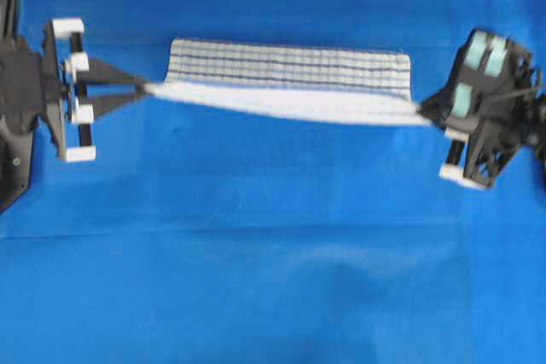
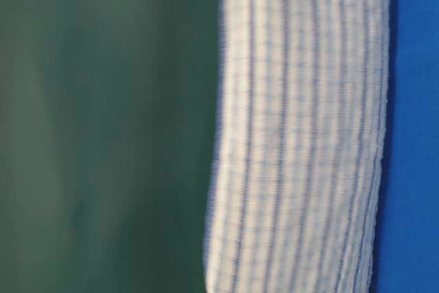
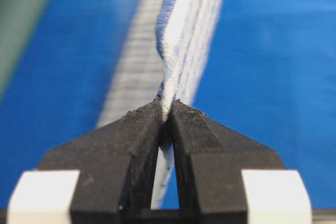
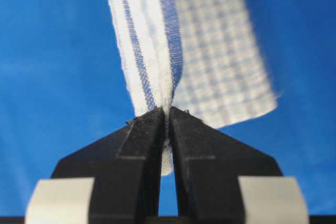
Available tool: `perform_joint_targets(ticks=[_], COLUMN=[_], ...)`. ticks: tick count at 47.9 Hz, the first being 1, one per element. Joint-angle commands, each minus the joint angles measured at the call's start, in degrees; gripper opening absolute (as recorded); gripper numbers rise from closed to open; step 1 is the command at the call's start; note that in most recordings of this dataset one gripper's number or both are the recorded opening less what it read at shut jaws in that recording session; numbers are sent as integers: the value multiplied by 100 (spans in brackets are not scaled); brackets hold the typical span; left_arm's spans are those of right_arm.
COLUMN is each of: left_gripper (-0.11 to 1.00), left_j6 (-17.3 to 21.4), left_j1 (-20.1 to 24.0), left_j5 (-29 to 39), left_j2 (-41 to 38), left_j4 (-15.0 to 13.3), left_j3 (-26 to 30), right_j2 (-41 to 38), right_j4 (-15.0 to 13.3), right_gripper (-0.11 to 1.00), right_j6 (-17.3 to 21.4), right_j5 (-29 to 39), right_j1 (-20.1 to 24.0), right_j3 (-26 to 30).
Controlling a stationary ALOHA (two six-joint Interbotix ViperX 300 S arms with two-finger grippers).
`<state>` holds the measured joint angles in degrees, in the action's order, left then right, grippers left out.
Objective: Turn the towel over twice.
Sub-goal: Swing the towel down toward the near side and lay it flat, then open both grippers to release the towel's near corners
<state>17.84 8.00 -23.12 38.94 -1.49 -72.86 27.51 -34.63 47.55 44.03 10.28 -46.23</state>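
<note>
You have the towel (image 1: pixel 290 83) stretched between both arms over the middle of the blue sheet (image 1: pixel 256 253). Your left gripper (image 1: pixel 147 87) is clamped on its left end and your right gripper (image 1: pixel 424 112) is clamped on its right end. The pinched near edge is lifted taut, while the far striped part hangs toward the sheet.
</note>
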Motion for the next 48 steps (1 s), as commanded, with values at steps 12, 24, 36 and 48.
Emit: perform_joint_targets(ticks=[12,24,36,48], left_gripper=[5,5,4,5], left_j6=[-993,-1459,-1582,-1600], left_j1=[-1143,-1723,-1890,-1890], left_j5=[475,378,-105,26], left_j2=[-527,-1230,-2021,-2391], left_j4=[-9,-9,-9,-9], left_j3=[0,88,105,308], right_j2=[-747,-1134,-1354,-1564], right_j4=[18,18,26,26], right_gripper=[7,7,7,7], right_j6=[923,1688,2021,2030], right_j5=[-712,-1556,-1925,-2039], right_j1=[650,879,976,976], right_j3=[-185,-536,-668,-659])
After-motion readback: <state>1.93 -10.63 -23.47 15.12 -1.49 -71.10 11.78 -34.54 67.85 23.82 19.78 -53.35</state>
